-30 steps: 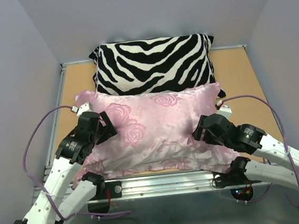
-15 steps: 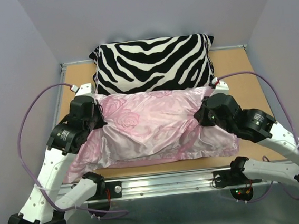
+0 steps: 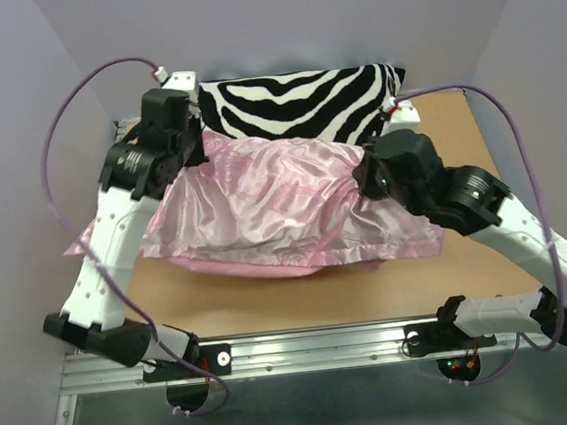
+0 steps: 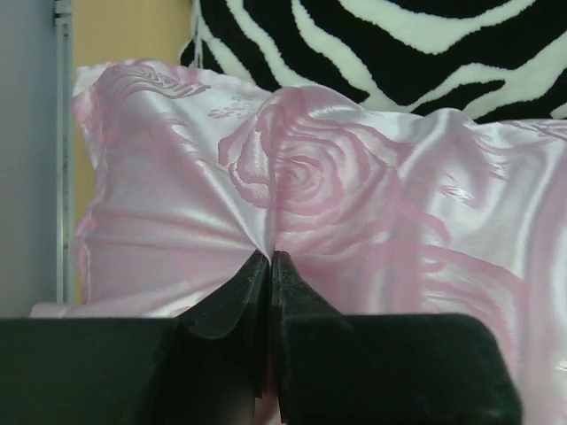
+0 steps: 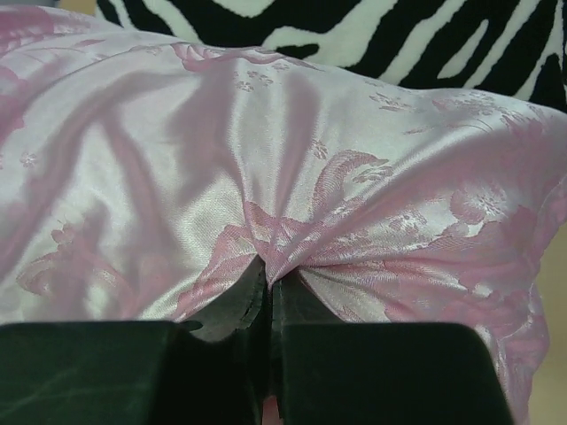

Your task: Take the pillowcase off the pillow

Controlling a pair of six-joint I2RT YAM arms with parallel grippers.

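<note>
Left fingers and right fingers, each pinched closed on a gathered fold of the pink rose-print pillowcase, which hangs bunched above the tan worktop, against a zebra-striped pillow; pale lilac walls around.

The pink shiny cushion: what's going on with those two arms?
Two robot arms are lifting the pink pillowcase. The left pincer and the right pincer are each shut on a fold of the fabric, one toward each end, bunching it above the wooden table before a zebra-striped pillow. The pillowcase looks empty.
</note>
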